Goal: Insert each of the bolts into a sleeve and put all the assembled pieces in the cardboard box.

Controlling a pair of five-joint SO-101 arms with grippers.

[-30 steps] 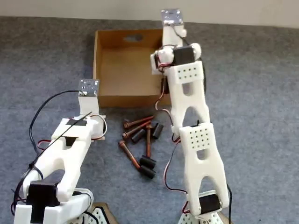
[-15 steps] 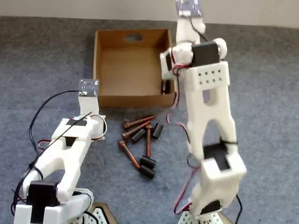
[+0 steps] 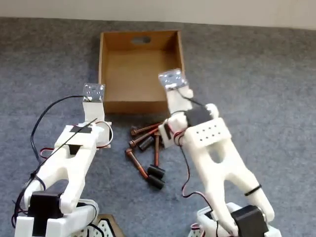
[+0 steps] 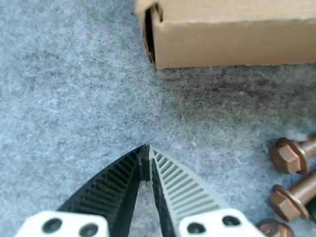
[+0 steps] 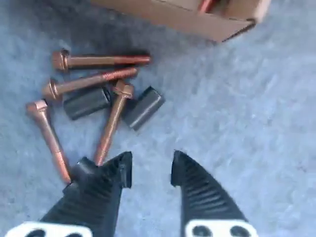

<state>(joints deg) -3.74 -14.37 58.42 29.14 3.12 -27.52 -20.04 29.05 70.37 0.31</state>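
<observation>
Copper-coloured, hex-headed bolts (image 3: 146, 129) and short black cylindrical sleeves (image 3: 156, 172) are scattered on the fuzzy grey carpet (image 3: 276, 74), just in front of the cardboard box (image 3: 138, 107) (plain brown, square, open-topped). The left gripper (image 4: 148, 153) is seen near the box's front left corner, its ribbed jaws pressed together on nothing. The right gripper (image 5: 150, 165) is held over the pile before the box, jaws parted narrowly with nothing gripped.

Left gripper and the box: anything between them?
Nothing but bare carpet between the left gripper and the box, per the left wrist view; the bolts lie off to one side.
</observation>
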